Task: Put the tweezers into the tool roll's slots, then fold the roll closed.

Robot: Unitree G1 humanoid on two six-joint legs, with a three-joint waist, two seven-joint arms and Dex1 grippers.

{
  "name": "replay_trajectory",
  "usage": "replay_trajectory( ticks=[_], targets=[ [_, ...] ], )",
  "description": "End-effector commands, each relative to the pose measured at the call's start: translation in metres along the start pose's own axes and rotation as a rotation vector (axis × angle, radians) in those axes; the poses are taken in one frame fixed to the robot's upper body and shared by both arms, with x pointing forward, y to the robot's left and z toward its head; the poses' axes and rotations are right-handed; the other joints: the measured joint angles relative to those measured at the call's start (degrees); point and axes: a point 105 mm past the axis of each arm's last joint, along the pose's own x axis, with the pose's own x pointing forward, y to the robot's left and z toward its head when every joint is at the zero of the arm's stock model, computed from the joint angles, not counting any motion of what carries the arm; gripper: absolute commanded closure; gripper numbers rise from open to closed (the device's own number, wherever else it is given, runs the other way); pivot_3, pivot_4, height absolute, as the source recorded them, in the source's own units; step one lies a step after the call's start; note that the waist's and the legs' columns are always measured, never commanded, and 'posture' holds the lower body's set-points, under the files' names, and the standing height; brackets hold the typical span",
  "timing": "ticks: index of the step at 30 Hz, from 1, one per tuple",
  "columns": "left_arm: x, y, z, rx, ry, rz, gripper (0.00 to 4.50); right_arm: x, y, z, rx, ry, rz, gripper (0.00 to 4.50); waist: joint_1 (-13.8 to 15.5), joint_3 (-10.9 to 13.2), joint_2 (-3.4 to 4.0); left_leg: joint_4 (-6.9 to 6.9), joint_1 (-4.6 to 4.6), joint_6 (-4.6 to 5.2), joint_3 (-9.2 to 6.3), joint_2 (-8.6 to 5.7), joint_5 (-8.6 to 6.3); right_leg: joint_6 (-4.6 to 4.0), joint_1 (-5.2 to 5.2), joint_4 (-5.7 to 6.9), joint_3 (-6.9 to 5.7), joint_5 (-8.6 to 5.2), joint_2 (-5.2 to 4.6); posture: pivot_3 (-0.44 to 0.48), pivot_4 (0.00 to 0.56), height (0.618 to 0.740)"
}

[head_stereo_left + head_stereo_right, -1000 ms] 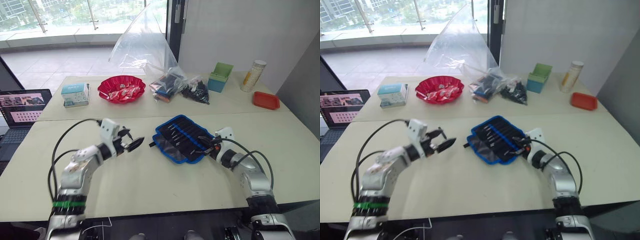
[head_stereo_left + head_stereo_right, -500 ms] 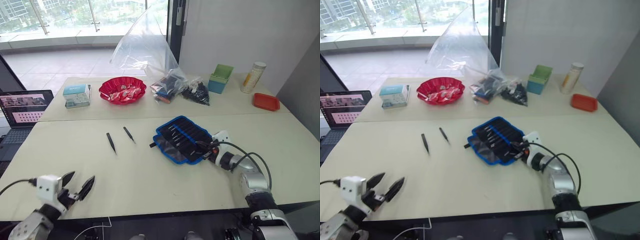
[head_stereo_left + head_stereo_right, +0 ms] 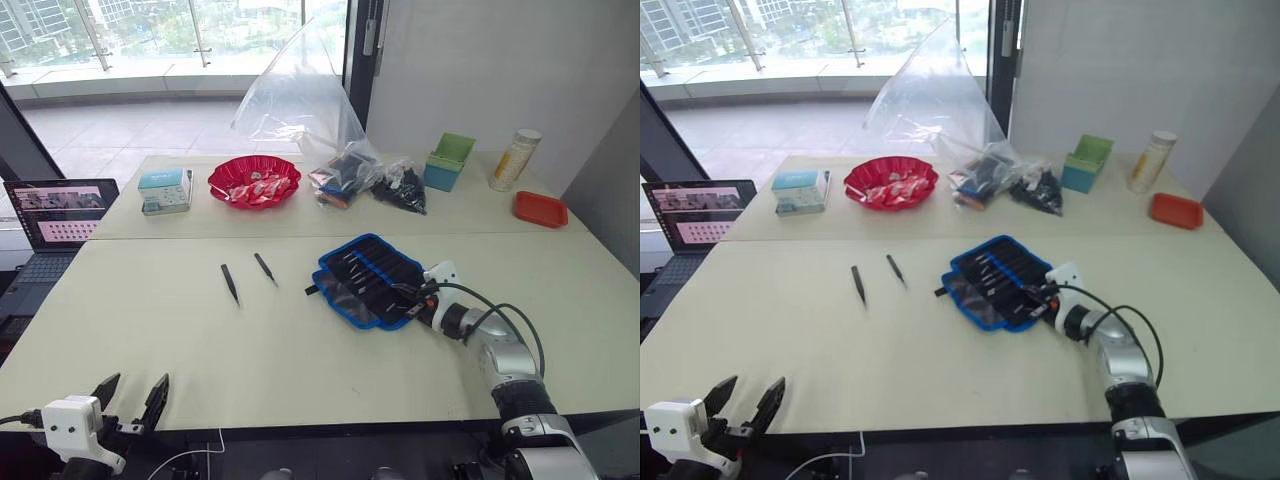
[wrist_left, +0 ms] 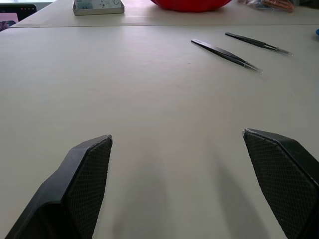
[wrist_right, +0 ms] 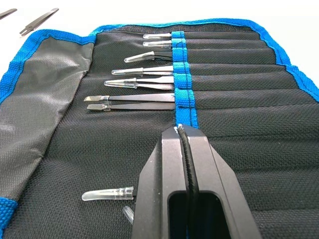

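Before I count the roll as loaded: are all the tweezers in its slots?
No: two tweezers lie bare on the table, well apart from the open tool roll.

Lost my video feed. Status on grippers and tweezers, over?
Left gripper open at near table edge. Right gripper shut on tool roll. Two tweezers loose on table; nothing in the way.
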Motion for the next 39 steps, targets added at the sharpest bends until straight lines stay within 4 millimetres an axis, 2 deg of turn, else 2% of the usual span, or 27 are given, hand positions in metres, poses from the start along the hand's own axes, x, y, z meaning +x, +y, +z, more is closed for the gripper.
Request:
replay_trajectory(
  ticks=[1,4,11,13,20,24,26,30,32,33,34,35,39],
  targets=[
    [0.005,-0.002,0.015,0.023,-0.05,-0.001,0.06,0.001,0.003,-0.009,0.021,0.032,0.009,4.5,0.0,0.0,0.0,-0.02,0.01,0.0,0.0,0.0,0.0,0.0,0.02,-0.03,-0.01,0.0,0.0,0.0,0.15,0.74],
    [0.016,-0.008,0.02,0.012,-0.071,-0.022,0.06,0.002,0.004,-0.009,0.021,0.031,0.01,4.5,0.1,0.0,0.0,-0.02,0.03,0.0,0.0,0.01,-0.01,0.0,0.03,-0.07,-0.02,0.0,0.01,0.0,0.15,0.74],
    [0.075,-0.037,0.038,-0.063,-0.103,0.024,0.06,-0.003,0.004,-0.007,0.015,0.017,-0.01,4.5,0.4,0.0,0.0,0.01,0.06,-0.06,-0.02,-0.01,0.03,0.0,0.07,-0.07,-0.05,0.0,0.01,0.0,0.15,0.74],
    [0.092,-0.042,0.04,0.011,-0.086,0.068,0.06,-0.004,0.005,-0.008,0.019,0.014,-0.016,4.5,0.2,0.0,-0.01,0.01,0.05,-0.37,0.0,-0.01,0.2,0.01,0.1,-0.03,-0.02,0.01,0.0,0.0,0.15,0.74],
    [0.137,-0.068,0.046,-0.069,-0.057,0.114,0.06,-0.007,0.007,-0.007,0.027,0.004,-0.035,4.5,0.3,0.0,-0.03,0.0,0.01,-0.38,0.01,-0.01,0.21,0.01,0.06,-0.05,-0.04,0.01,0.01,0.0,0.15,0.74],
    [0.156,-0.082,0.036,-0.151,0.049,0.152,0.06,-0.007,0.008,-0.006,0.027,0.0,-0.039,4.5,0.4,0.0,-0.04,0.02,0.01,-0.38,0.01,-0.01,0.22,0.01,0.06,-0.04,-0.05,0.01,0.01,0.0,0.15,0.74],
    [0.162,-0.086,0.027,-0.131,0.129,0.158,0.06,-0.007,0.008,-0.005,0.027,-0.002,-0.041,4.5,0.3,0.0,-0.04,0.01,0.0,-0.38,0.02,-0.01,0.21,0.02,0.06,-0.04,-0.04,0.01,0.01,0.0,0.15,0.74],
    [0.17,-0.087,0.023,-0.106,0.186,0.206,0.06,-0.007,0.008,-0.005,0.032,-0.006,-0.05,4.5,0.3,0.0,-0.05,0.01,-0.01,-0.4,0.01,-0.01,0.22,0.02,0.03,-0.02,-0.04,0.01,0.01,0.0,0.15,0.74],
    [0.175,-0.094,0.018,-0.035,0.244,0.19,0.06,-0.007,0.008,-0.005,0.03,-0.005,-0.051,4.5,0.3,0.0,-0.05,0.02,-0.01,-0.42,0.01,-0.01,0.24,0.02,0.04,-0.02,-0.04,0.01,0.01,0.0,0.15,0.74],
    [0.177,-0.097,0.009,0.016,0.313,0.182,0.06,-0.007,0.008,-0.004,0.029,-0.006,-0.051,4.5,0.4,0.0,-0.05,0.02,-0.01,-0.43,0.01,-0.02,0.24,0.02,0.05,-0.02,-0.04,0.01,0.01,0.0,0.15,0.74],
    [0.177,-0.096,0.001,-0.013,0.377,0.212,0.06,-0.007,0.008,-0.004,0.027,-0.009,-0.052,4.5,0.4,0.0,-0.05,0.01,0.0,-0.44,0.01,-0.01,0.25,0.02,0.05,-0.01,-0.04,0.01,0.01,0.0,0.15,0.74],
    [0.177,-0.098,0.0,-0.027,0.387,0.209,0.61,-0.007,0.009,-0.003,0.026,-0.011,-0.052,4.5,0.6,0.0,-0.03,0.01,0.01,-0.45,0.01,-0.02,0.26,0.02,0.05,0.02,-0.04,0.01,0.01,0.0,0.15,0.74],
    [0.179,-0.1,0.001,-0.043,0.411,0.222,1.89,-0.007,0.009,-0.002,0.027,-0.016,-0.052,4.5,0.6,0.0,0.01,0.01,0.05,-0.48,0.01,-0.03,0.28,0.02,0.08,0.03,-0.04,0.01,0.01,0.0,0.15,0.74]
  ],
)
